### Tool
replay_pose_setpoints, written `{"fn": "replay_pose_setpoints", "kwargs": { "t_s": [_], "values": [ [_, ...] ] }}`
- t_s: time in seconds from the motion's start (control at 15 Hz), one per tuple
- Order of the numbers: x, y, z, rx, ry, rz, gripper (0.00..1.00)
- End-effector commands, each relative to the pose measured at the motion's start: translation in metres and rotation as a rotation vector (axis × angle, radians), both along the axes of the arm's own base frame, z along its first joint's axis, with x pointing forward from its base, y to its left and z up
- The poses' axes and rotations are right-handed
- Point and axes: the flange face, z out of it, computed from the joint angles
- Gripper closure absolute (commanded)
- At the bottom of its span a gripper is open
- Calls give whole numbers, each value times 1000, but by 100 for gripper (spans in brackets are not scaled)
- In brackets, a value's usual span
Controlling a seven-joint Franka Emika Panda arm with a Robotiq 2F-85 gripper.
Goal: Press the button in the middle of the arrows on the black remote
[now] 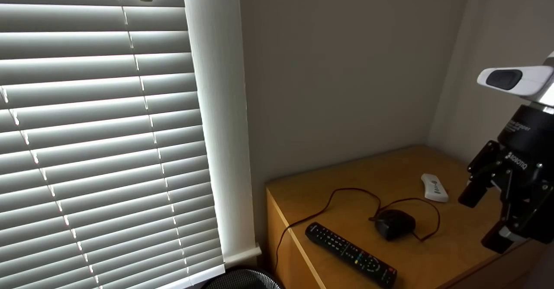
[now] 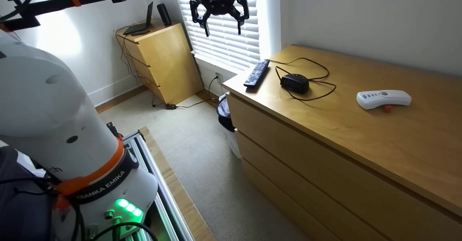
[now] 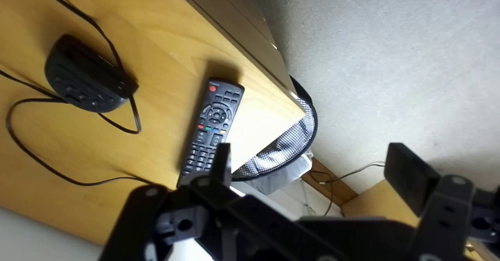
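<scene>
The black remote [image 1: 350, 254] lies flat on the wooden dresser top [image 2: 361, 136], near its corner. It shows in both exterior views [image 2: 257, 73] and in the wrist view [image 3: 209, 130]. In the wrist view its round middle button [image 3: 216, 115] sits inside the ring of arrows. My gripper [image 3: 310, 151] is open and empty. In the wrist view one finger overlaps the number-key end of the remote and hides part of it; the other finger is over the floor. In both exterior views the gripper [image 1: 485, 219] hangs in the air, apart from the remote, with fingertips spread [image 2: 223, 33].
A rounded black corded device [image 2: 294, 83] lies beside the remote, its cable looping over the dresser. A white flat device [image 2: 384, 98] lies farther along, with a small red die [image 2: 387, 109] beside it. A mesh bin [image 3: 281, 151] stands below the corner. Window blinds [image 1: 108, 107] are close by.
</scene>
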Motion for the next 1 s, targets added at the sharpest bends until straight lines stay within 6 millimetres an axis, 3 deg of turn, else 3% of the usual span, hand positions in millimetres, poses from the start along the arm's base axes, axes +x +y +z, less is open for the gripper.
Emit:
{"fn": "replay_pose_setpoints", "kwargs": {
  "t_s": [0.0, 0.2, 0.27, 0.93],
  "values": [
    [3, -2, -27, 102, 8, 107, 0],
    [3, 1, -46, 168, 36, 178, 0],
    [6, -1, -32, 129, 24, 138, 0],
    [9, -1, -33, 121, 21, 144, 0]
  ]
}}
